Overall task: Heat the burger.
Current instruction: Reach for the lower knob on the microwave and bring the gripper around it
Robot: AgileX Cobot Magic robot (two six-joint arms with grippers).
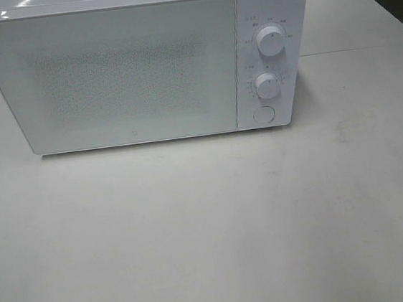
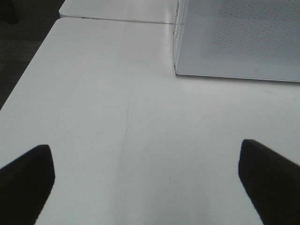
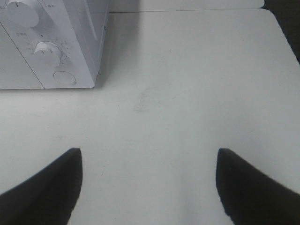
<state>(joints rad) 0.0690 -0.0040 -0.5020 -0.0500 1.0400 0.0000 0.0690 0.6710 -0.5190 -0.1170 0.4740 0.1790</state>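
Observation:
The burger is out of view in all three views. A white microwave (image 1: 142, 67) stands at the back of the table with its door shut; it has two knobs (image 1: 271, 40) and a round button (image 1: 263, 114) on its right panel. My left gripper (image 2: 145, 180) is open and empty above the table, facing the microwave's lower left corner (image 2: 180, 70). My right gripper (image 3: 149, 183) is open and empty above the table, facing the microwave's control panel (image 3: 44, 51). Neither gripper shows in the exterior high view.
The white table (image 1: 210, 229) stretches in front of the microwave. A seam with a second table (image 1: 364, 49) runs behind. The table's left edge (image 2: 28, 75) drops to a dark floor. A faint smudge (image 3: 140, 101) marks the table.

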